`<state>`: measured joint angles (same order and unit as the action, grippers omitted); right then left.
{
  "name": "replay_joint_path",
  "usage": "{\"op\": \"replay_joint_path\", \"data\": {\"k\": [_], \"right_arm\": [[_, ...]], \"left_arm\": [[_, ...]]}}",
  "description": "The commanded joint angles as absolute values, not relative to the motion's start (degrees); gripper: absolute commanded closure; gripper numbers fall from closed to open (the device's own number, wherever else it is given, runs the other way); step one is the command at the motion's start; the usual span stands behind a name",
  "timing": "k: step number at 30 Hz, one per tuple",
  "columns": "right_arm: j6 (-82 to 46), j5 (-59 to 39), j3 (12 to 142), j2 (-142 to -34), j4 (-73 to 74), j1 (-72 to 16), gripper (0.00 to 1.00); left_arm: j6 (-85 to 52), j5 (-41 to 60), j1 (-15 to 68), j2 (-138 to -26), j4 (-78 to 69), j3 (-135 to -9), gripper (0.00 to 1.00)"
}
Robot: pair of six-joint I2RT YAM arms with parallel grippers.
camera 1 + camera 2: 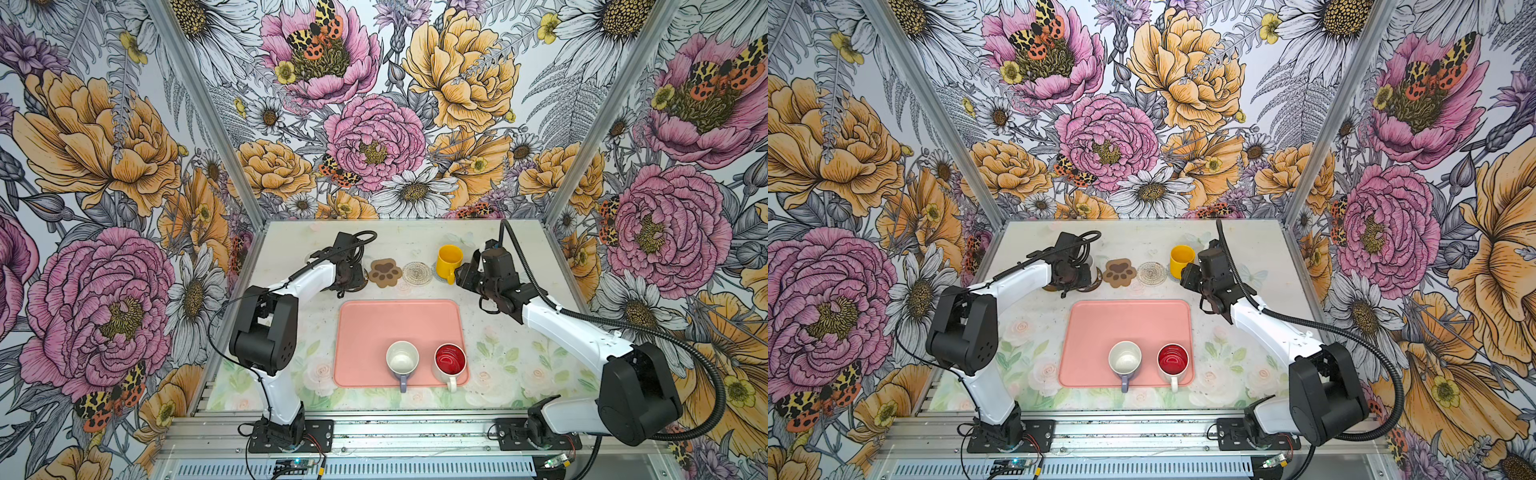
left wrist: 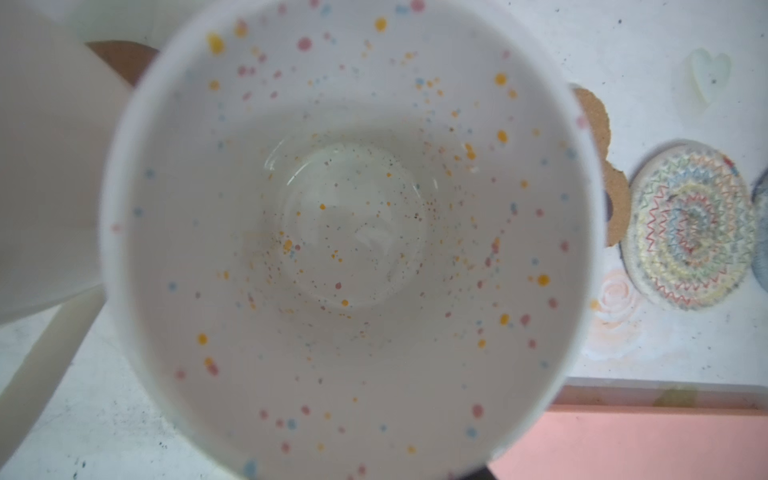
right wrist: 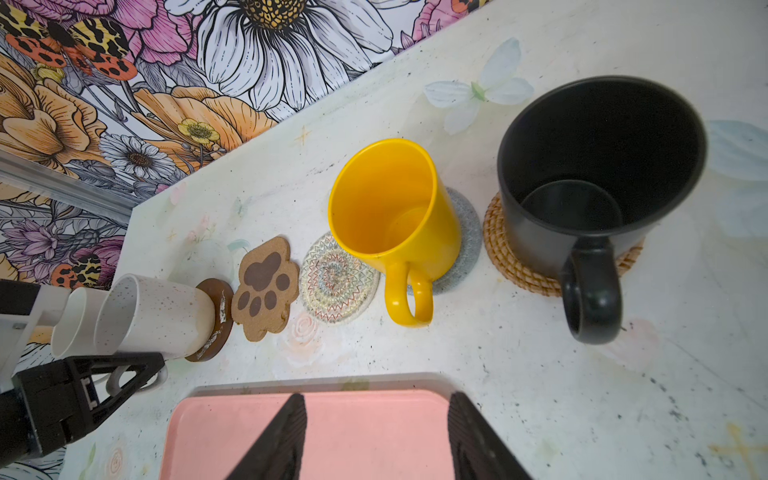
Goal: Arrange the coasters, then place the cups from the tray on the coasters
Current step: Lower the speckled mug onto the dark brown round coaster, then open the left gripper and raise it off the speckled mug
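The tray point(image 1: 365, 332) lies at centre frame in both top views. Two cups stand at its lower right: the lavender mug point(image 1: 402, 359) and, to its right, the red-lined mug point(image 1: 451, 360). Both are upright, with handles pointing to the bottom edge of the frame.

Placed cups, above the tray:
- black mug point(image 3: 598, 178) on the rattan disc point(image 3: 511, 266)
- yellow mug point(image 1: 449, 259) on the pale blue disc point(image 3: 465, 232)
- speckled mug point(image 3: 158, 311) on a dark brown disc point(image 3: 216, 320), with a white mug point(image 3: 79, 324) just beside it

Vacant, mid-row: the paw coaster point(image 1: 385, 272) and the patterned disc point(image 1: 418, 273).

The right gripper point(image 3: 376, 405) is empty, jaws apart, by the tray's upper right corner. The red-lined mug lies almost straight down-frame from it, so this is judged the nearer arm for that cup. The left gripper point(image 3: 124, 374) sits at the speckled mug's handle, at the left end of the row. Whether it is clamped or released cannot be told.
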<state>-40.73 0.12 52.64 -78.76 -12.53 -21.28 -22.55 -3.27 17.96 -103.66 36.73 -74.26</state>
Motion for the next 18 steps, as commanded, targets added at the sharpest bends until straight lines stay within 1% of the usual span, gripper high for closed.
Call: {"op": "replay_joint_path", "data": {"k": [1, 2, 14, 18], "right_arm": [[-41.0, -0.1, 52.7, -78.3, -11.4, -20.9, 0.43], [-41.0, -0.2, 52.8, -78.3, -11.4, -20.8, 0.43], [-41.0, -0.2, 52.9, -78.5, -11.4, -20.9, 0.43], [-41.0, -0.2, 52.9, -78.6, -11.4, -20.8, 0.43]], "left_arm": [[-22.8, -2.4, 17.6, -102.6, 34.5, -75.7, 0.64], [-22.9, -2.5, 17.6, -102.4, 34.6, -75.7, 0.62], [-23.3, -3.2, 18.2, -97.3, 35.8, -74.7, 0.53], [-23.5, -4.2, 18.8, -94.0, 36.1, -74.0, 0.53]]}}
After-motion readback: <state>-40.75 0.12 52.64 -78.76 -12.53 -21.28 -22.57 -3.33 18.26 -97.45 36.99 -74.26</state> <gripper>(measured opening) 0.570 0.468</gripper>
